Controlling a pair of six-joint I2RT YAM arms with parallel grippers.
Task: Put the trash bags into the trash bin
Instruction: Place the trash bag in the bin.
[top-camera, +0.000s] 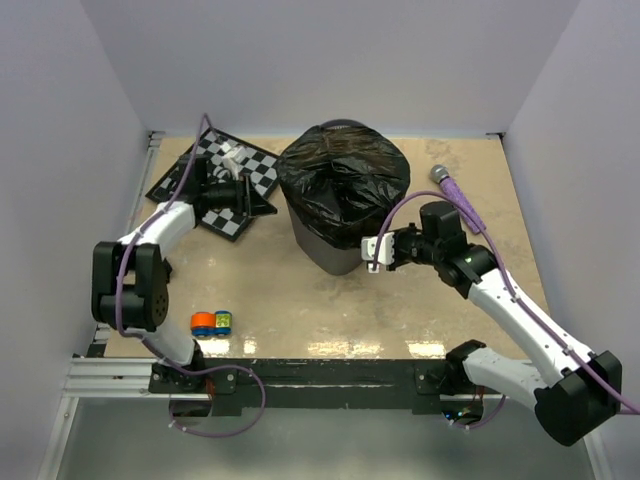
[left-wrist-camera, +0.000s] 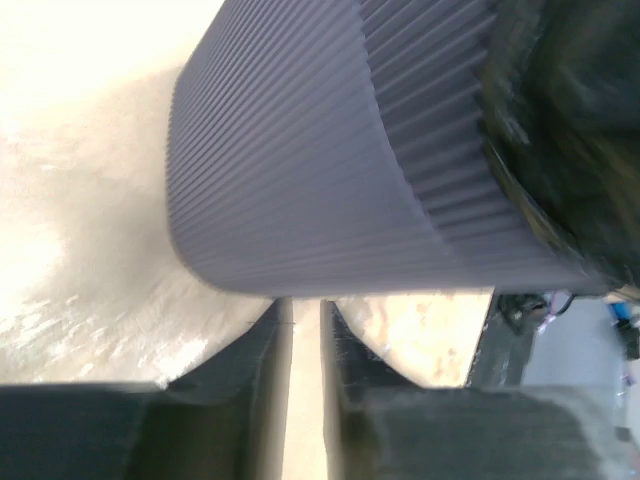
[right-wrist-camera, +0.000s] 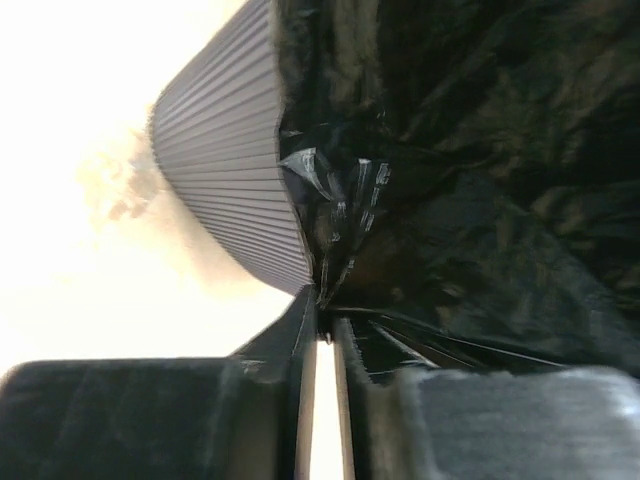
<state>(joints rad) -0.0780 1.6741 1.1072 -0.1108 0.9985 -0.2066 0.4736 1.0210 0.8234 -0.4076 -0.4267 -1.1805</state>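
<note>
Overhanging trash bin (top-camera: 322, 255) rim, trash bag (top-camera: 343, 180) edge

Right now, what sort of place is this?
Probably a robot lab test cell, not a home. The left arm and right arm are bolted to a frame at the edge of a table boxed in by plain white walls, and a checkerboard, likely for camera calibration, lies on it.

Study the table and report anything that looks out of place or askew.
The black trash bag sits bunched over the mouth of the grey trash bin, hanging down outside rather than tucked in. The checkerboard lies skewed to the table edges.
</note>
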